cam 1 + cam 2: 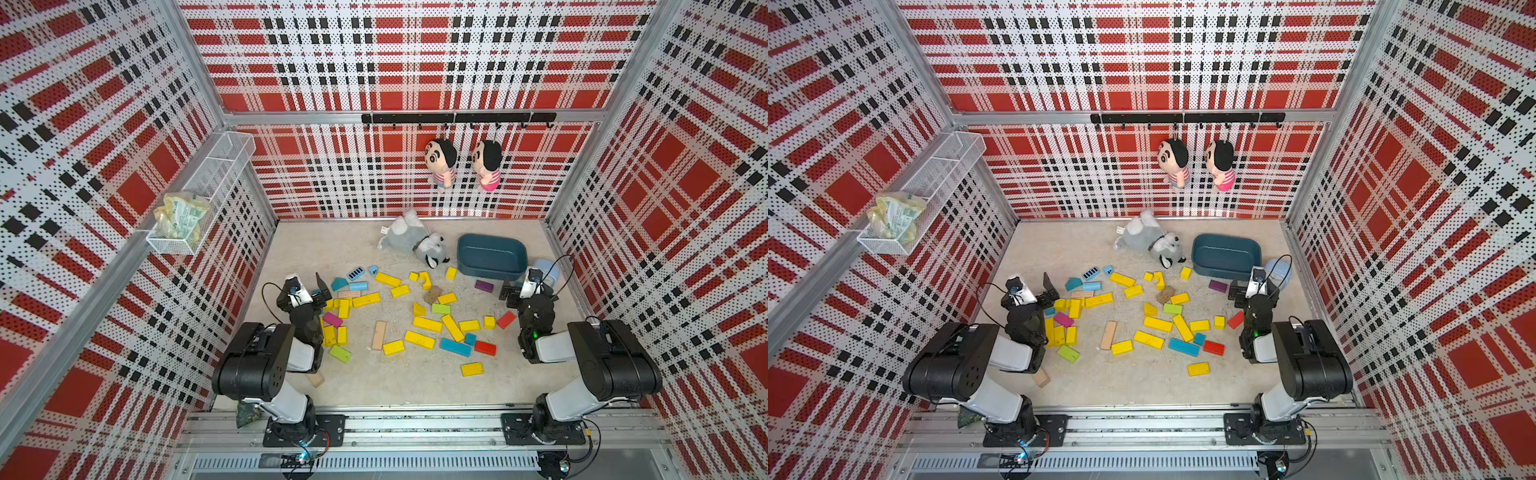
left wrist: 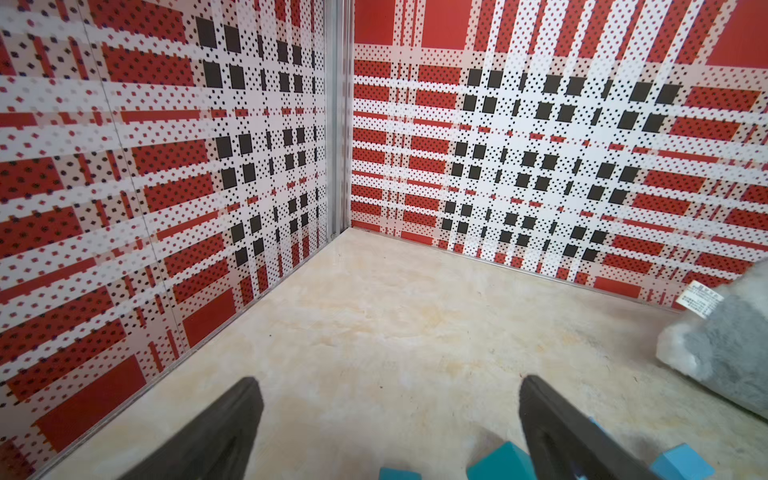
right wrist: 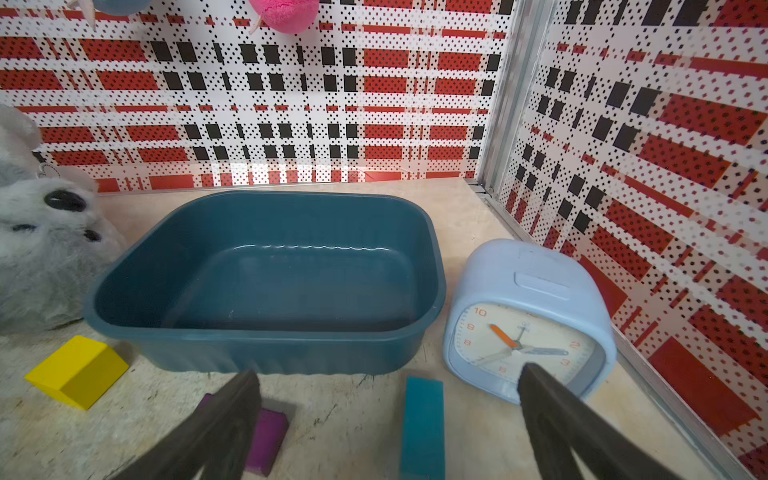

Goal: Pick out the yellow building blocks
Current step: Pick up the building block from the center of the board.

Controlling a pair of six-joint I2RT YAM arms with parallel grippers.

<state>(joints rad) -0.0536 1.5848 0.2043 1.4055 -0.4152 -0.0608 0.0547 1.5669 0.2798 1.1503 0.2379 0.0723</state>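
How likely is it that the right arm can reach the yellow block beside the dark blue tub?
Probably yes. The right arm's fingers stand open and empty nearby; the yellow block lies uncovered beside the dark blue tub, with only a purple block between them.

- Both top views: high overhead, looking steeply down, sharing the whole desk (image 1: 374, 386).
- Left wrist: low, past the left gripper (image 2: 387, 382), facing a wall corner.
- Right wrist: low, close on the teal bin (image 3: 266, 357), also seen from above.
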